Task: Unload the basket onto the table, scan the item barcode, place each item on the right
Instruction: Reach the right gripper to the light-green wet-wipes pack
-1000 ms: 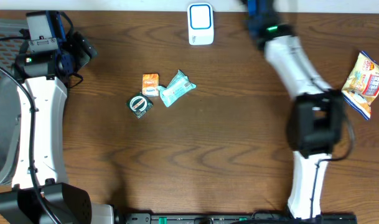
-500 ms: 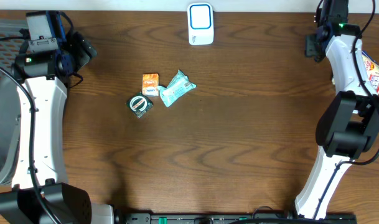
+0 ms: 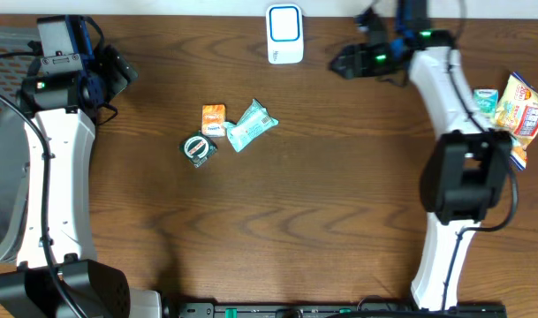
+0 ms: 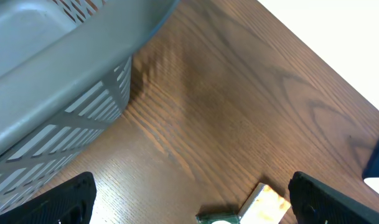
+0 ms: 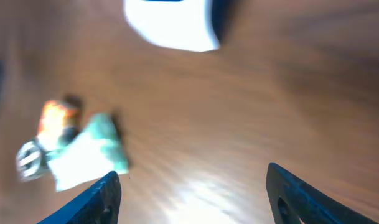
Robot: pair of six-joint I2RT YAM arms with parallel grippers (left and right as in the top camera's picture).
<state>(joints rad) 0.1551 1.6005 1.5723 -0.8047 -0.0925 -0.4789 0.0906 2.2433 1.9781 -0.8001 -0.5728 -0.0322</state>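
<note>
My right gripper [image 3: 346, 62], jaws apart and empty, hangs beside the far-edge scanner [image 3: 284, 34], likely bound for the mid-bench items [image 3: 251, 126]; left gripper [image 3: 118, 75] likewise spread.

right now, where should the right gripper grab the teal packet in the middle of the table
Come straight down on the teal packet and pinch across its narrow middle. It lies flat and slanted, and the orange packet sits close by one end, so probably favour the half away from it.
</note>
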